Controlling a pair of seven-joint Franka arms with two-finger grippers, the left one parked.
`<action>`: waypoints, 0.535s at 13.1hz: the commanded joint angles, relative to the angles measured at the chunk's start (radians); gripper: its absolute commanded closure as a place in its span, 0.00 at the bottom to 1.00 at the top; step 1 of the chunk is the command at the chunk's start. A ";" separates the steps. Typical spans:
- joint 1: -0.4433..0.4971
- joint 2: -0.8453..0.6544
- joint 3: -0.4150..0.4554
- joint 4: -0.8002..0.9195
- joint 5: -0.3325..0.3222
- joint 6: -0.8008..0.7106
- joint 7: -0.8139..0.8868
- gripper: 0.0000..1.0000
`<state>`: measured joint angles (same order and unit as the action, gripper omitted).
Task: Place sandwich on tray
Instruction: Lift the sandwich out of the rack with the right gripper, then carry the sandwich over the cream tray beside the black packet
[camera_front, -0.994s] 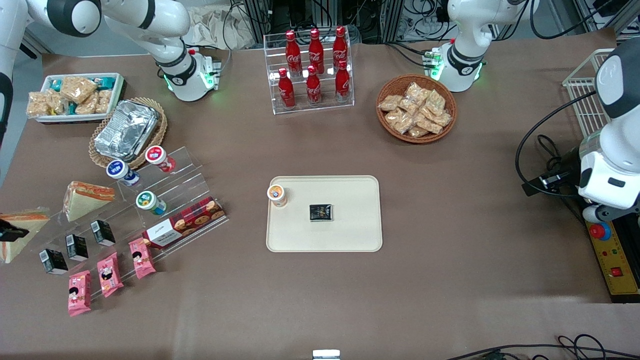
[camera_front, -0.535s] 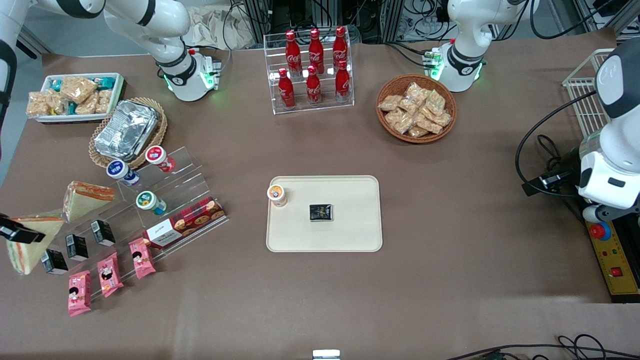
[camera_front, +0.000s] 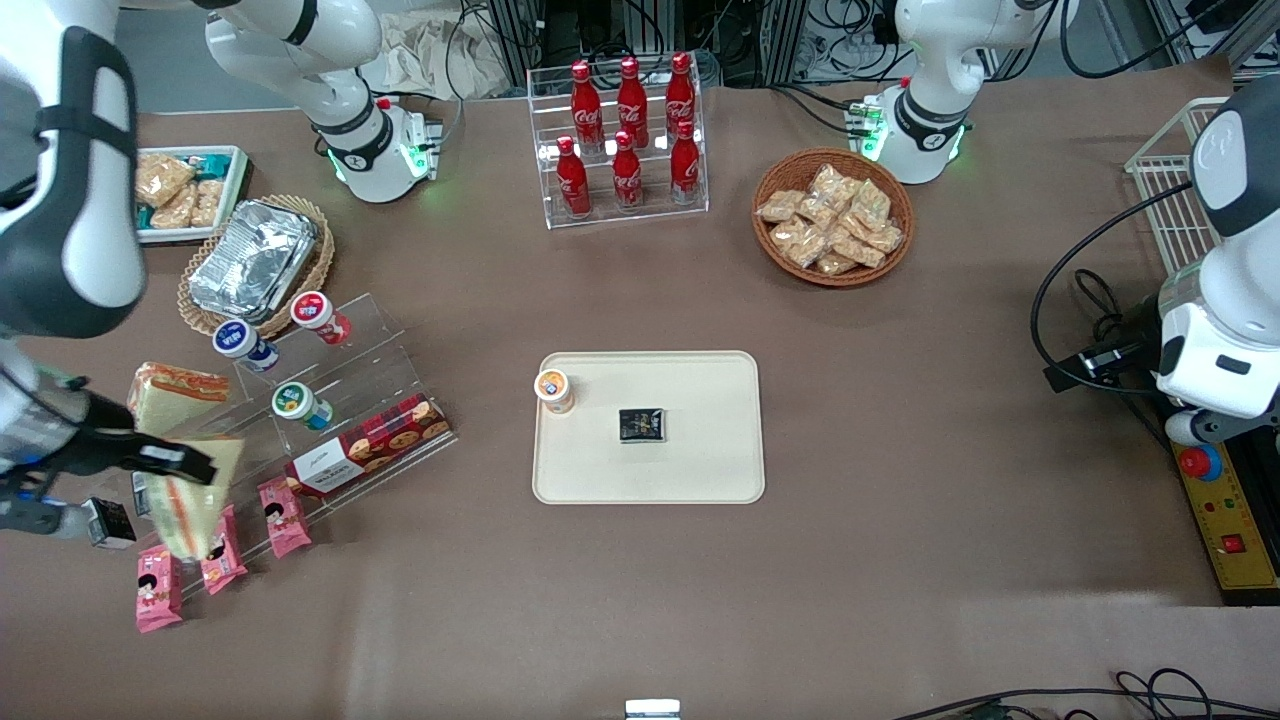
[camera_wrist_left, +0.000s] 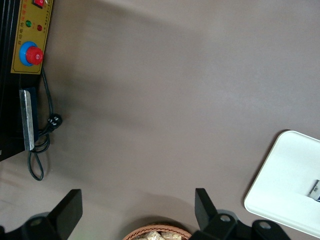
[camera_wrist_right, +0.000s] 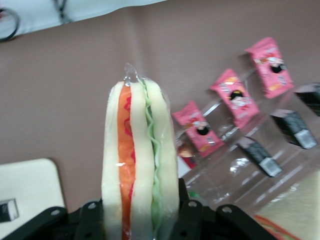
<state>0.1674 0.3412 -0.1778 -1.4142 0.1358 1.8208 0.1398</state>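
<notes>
Cream-beige tray (camera_front: 700, 470) sits mid-worktop, well apart from the load, toward the parked arm's end. The gripper (camera_front: 165, 462), clamped on the sandwich (camera_front: 195, 500), hangs above the pink snack packets (camera_front: 160, 590), the wedge's long axis pointing downward.

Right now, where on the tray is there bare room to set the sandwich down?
The gripper holds the sandwich above the snack display. On the tray, the half toward the parked arm is bare, and so is the strip nearest the front camera. The cup and the black packet crowd the rest.
</notes>
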 joint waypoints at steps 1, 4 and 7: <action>0.101 0.001 -0.005 0.001 -0.016 0.005 -0.015 0.60; 0.213 0.028 -0.003 0.000 -0.016 0.041 -0.031 0.60; 0.329 0.050 -0.003 0.000 -0.019 0.122 -0.070 0.60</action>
<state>0.4410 0.3767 -0.1735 -1.4179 0.1320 1.8954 0.1134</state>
